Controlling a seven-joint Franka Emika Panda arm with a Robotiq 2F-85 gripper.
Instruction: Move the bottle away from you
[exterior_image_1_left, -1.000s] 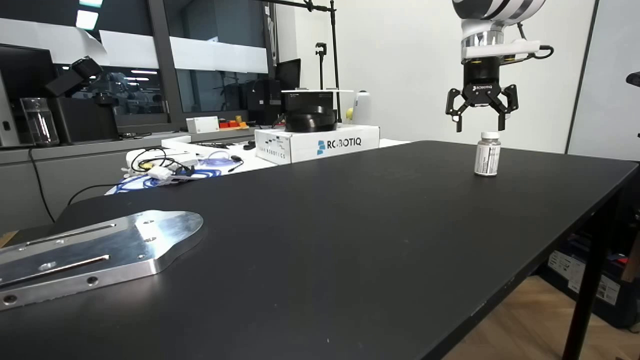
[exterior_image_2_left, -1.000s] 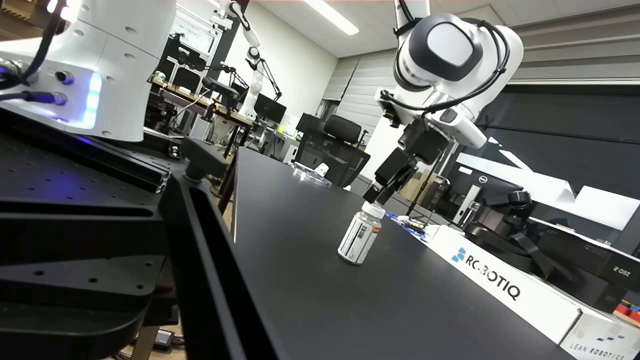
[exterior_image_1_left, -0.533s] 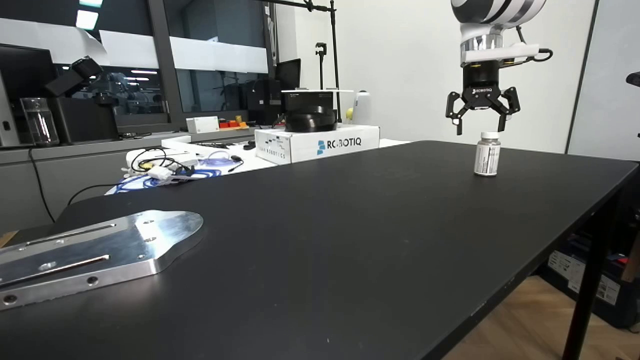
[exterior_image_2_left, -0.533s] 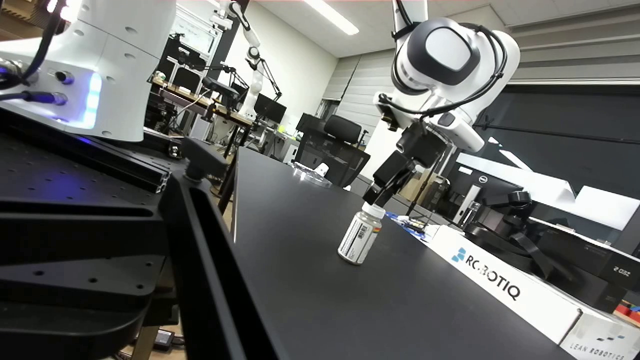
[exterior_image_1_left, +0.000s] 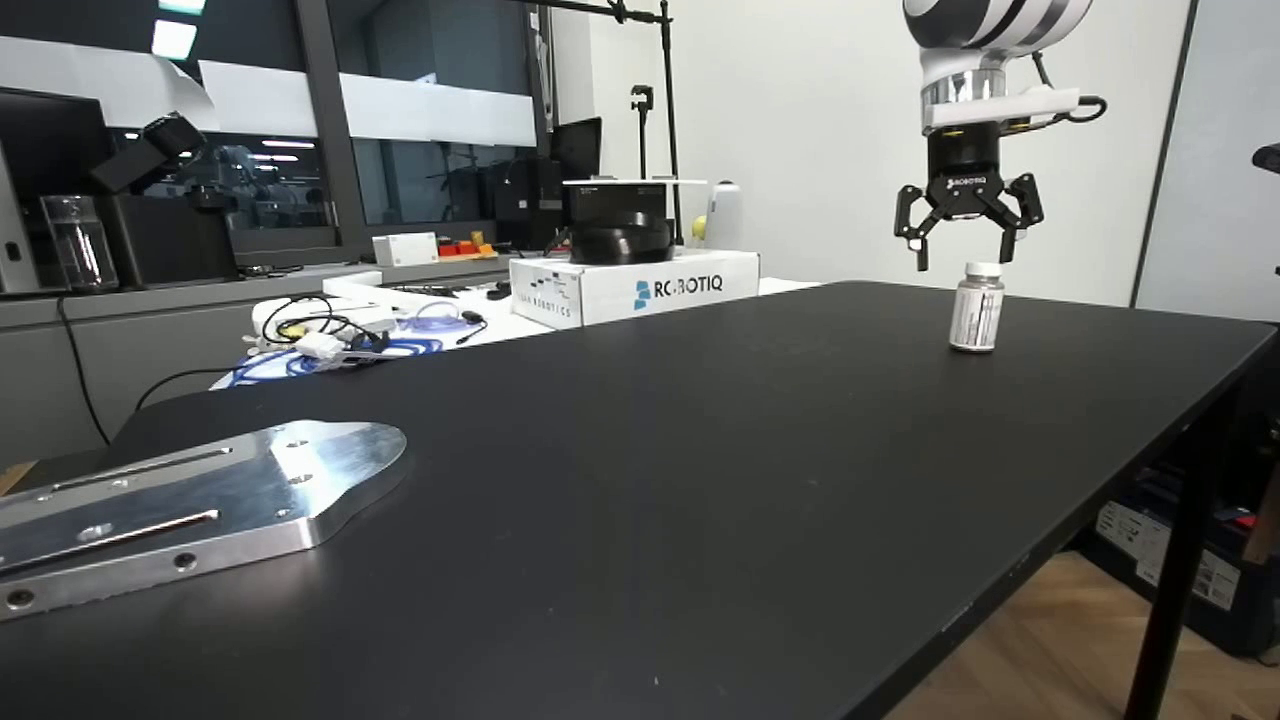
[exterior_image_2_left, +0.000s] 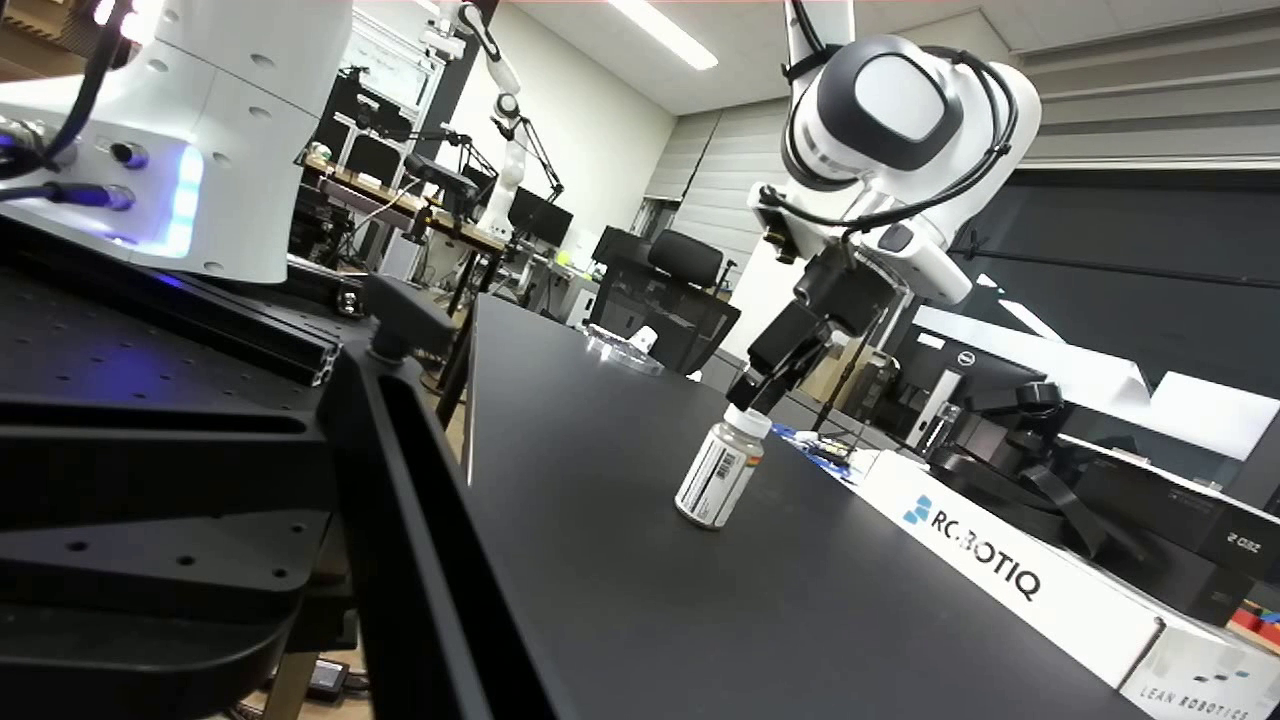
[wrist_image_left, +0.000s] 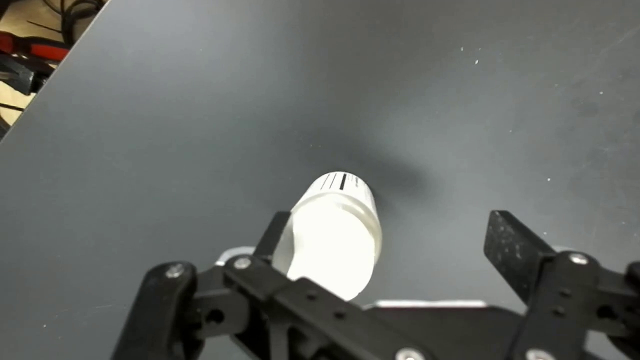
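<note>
Bottle (exterior_image_1_left: 975, 312): small, cyl., w/ smooth white cap (exterior_image_2_left: 748, 420), glossy rounded shoulder, pale label (exterior_image_2_left: 714, 480) w/ fine dk print + barcode, orange-ish strip at edge. Upright on matte blk desk (exterior_image_1_left: 650, 480), toward far end in an exterior view; pale specks + faint scuffs on desk surface per wrist view. Jaws: spread wide, holding nothing, close by cap. Blk angular links, flat-faced pads (wrist_image_left: 514, 250). Bottle b/w pads in wrist view, much nearer one, partly covered by it; can't tell if touching. Also on desk, well apart from bottle: metal plate (exterior_image_1_left: 230, 490), thick, silver, polished, w/ long slots, drilled holes, rounded end. Past desk edge: white rect. box (exterior_image_1_left: 605, 300), flat sides, blue logo + dk lettering. Arm (exterior_image_2_left: 905, 115) above desk: glossy white curved shells, grey disc-like cover, thin blk cables strapped along.
</note>
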